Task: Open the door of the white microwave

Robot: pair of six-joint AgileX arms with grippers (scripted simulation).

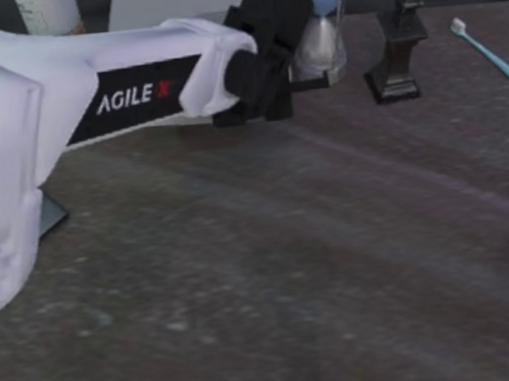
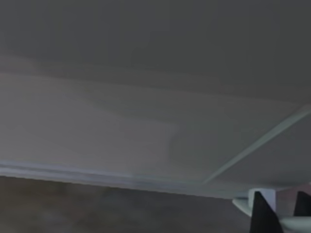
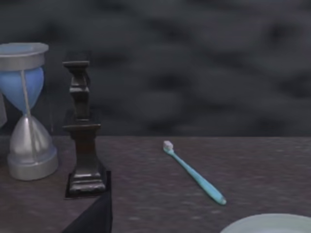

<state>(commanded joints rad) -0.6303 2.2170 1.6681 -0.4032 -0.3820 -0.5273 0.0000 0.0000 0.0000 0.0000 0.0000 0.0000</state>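
Presently the left gripper (image 1: 309,83), black and two-fingered, is clamped on the thin white handle bar (image 2: 265,199) of the grey-windowed door (image 2: 146,121) of the boxy white microwave (image 1: 176,1), just beside the blue-and-silver hourglass (image 1: 323,33).

matt mottled stone-like table (image 1: 334,282); silvery metal hourglass (image 3: 26,116) w/ blue glass; glossy dark statuette (image 3: 83,131); plastic toothbrush (image 3: 194,173).
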